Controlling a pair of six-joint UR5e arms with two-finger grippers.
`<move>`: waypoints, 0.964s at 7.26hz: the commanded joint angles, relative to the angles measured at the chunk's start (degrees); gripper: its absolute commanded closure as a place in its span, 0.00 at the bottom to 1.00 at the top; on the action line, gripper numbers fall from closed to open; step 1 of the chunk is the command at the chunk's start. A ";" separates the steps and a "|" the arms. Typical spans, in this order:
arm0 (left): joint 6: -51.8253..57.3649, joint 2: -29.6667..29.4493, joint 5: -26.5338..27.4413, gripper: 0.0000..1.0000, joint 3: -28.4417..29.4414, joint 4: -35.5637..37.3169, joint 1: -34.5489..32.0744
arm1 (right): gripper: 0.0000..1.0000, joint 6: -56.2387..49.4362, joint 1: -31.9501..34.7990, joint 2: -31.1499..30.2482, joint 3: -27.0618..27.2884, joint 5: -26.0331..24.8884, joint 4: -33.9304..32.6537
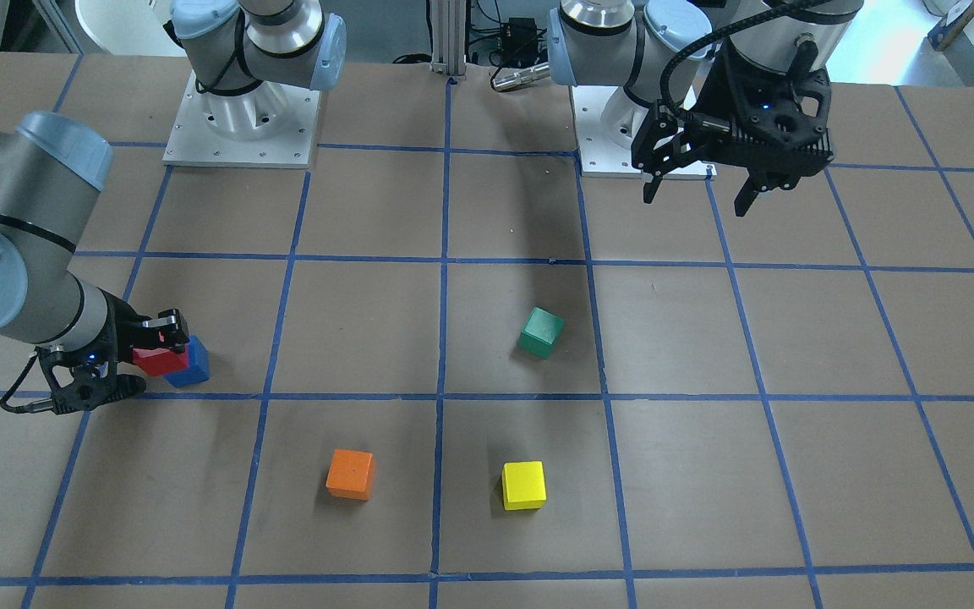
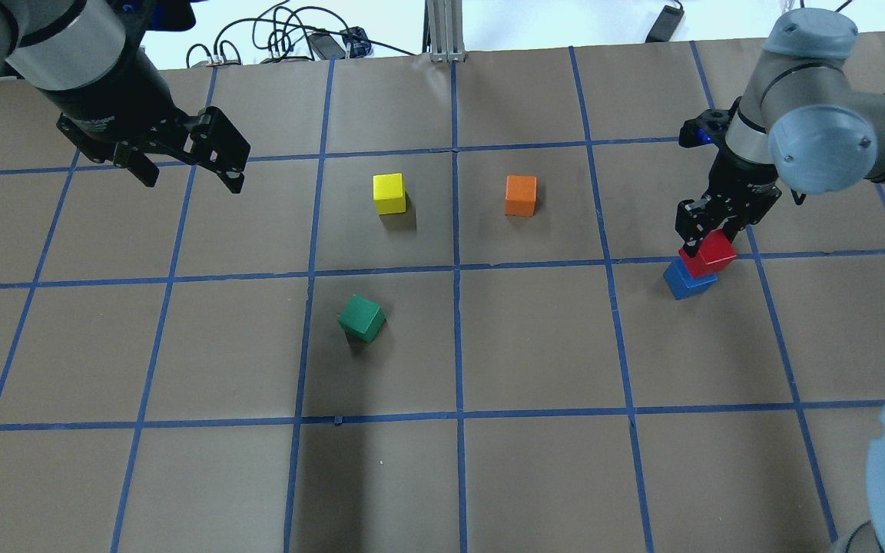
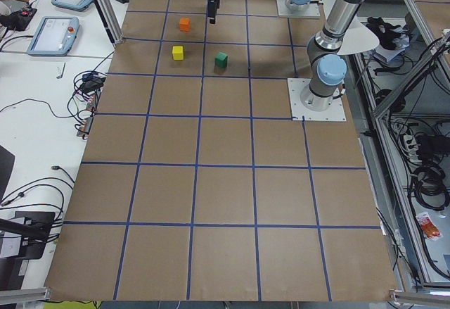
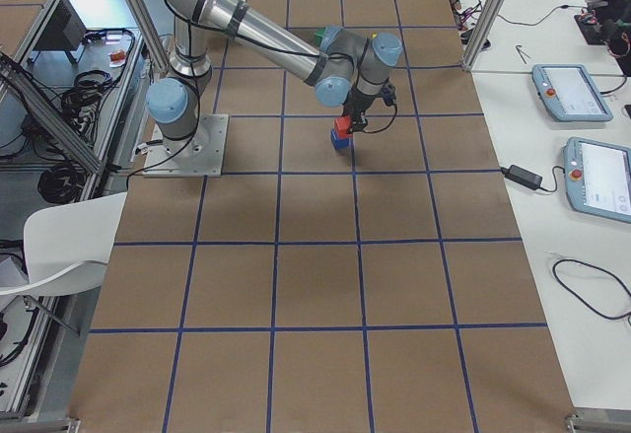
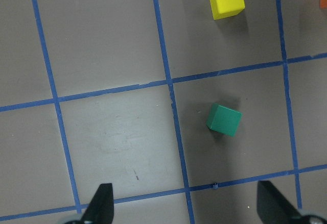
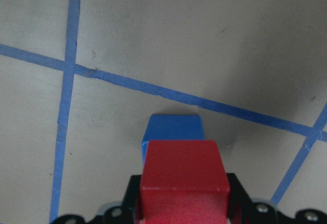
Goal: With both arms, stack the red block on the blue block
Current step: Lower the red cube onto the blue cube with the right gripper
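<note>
My right gripper (image 2: 711, 238) is shut on the red block (image 2: 710, 252) and holds it over the blue block (image 2: 688, 283), which stands on the table at the right. In the right wrist view the red block (image 6: 184, 175) covers most of the blue block (image 6: 173, 128), whose far edge shows beyond it. I cannot tell whether the two touch. In the front view both the red block (image 1: 159, 362) and the blue block (image 1: 193, 365) show at the left. My left gripper (image 2: 192, 181) is open and empty, high above the table at the far left, and also shows in the front view (image 1: 695, 203).
A green cube (image 2: 360, 318) lies tilted near the table's middle. A yellow cube (image 2: 389, 193) and an orange cube (image 2: 520, 195) stand farther out. Both arm base plates (image 1: 242, 127) sit at the robot's edge. Blue tape lines grid the brown table.
</note>
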 commanded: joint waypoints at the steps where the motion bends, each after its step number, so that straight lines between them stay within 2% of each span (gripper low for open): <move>1: 0.00 -0.01 0.00 0.00 0.03 0.00 0.00 | 0.83 0.25 0.00 -0.13 1.13 0.03 -0.21; 3: 0.00 0.08 0.00 0.00 0.03 0.00 0.00 | 0.79 0.17 0.00 -0.05 1.13 0.03 -0.47; 4: 0.00 0.08 0.00 0.00 -0.05 0.00 0.00 | 0.70 0.16 0.00 -0.05 1.13 0.03 -0.47; 5: 0.00 0.08 0.00 0.00 -0.06 0.00 0.00 | 0.29 0.16 0.00 -0.05 1.13 0.12 -0.47; 6: 0.17 -0.01 0.00 0.00 -0.14 0.00 0.00 | 0.05 0.43 0.00 -0.13 1.13 0.12 -0.47; 7: 0.18 -0.01 0.00 0.00 0.03 0.00 0.00 | 0.00 0.60 0.00 -0.22 1.04 0.03 -0.38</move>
